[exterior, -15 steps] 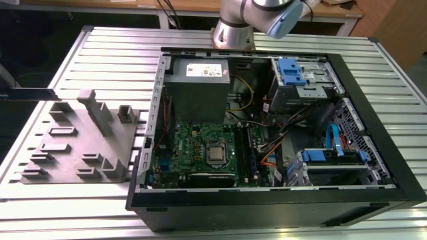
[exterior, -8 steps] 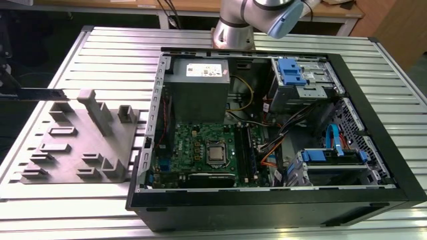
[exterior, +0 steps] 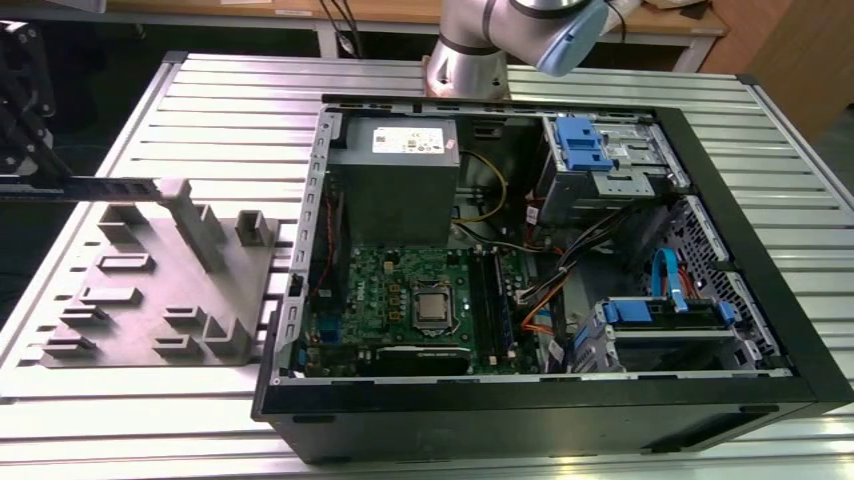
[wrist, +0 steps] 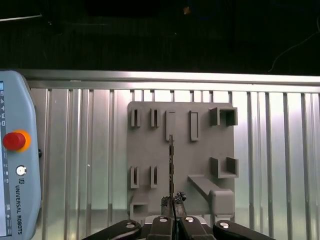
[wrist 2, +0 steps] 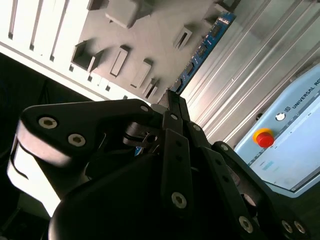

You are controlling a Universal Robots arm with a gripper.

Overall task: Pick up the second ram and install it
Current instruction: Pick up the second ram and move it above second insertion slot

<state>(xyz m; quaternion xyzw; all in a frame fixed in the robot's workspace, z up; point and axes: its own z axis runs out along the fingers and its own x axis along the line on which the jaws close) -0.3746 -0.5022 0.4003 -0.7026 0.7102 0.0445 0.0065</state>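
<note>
The black pincer (wrist: 173,201) is closed tight around the middle part of the thin, flat, blue-green memory stick (wrist: 171,160). The stick juts straight ahead of it, over a matte grey slotted tray (wrist: 202,155).

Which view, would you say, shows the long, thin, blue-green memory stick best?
The second wrist view: the memory stick shows its flat blue face, its middle part in the gripper. The first wrist view sees it edge-on; the exterior view shows a dark bar over the grey slotted block.
</note>
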